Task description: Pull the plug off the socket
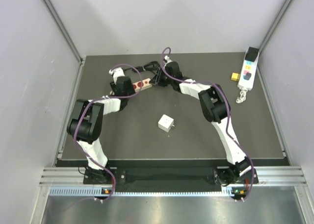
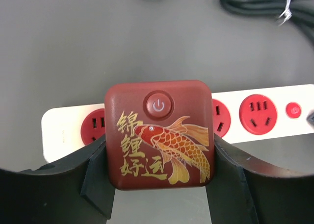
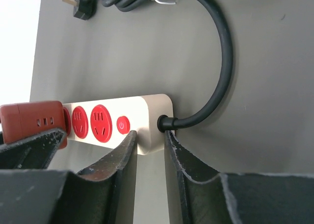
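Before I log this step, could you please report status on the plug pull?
Left end effector shut on red koi adapter plug. Plug seated in power strip. Right end effector at strip's cable end, grip unclear. Nothing blocking.

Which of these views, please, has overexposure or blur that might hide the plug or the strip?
Right wrist: the left edge is blown out to white, but the power strip is sharp. Left wrist: even light, the red plug crisp, the left fingers dark. Top external: soft, diffuse light, faint shadows only.
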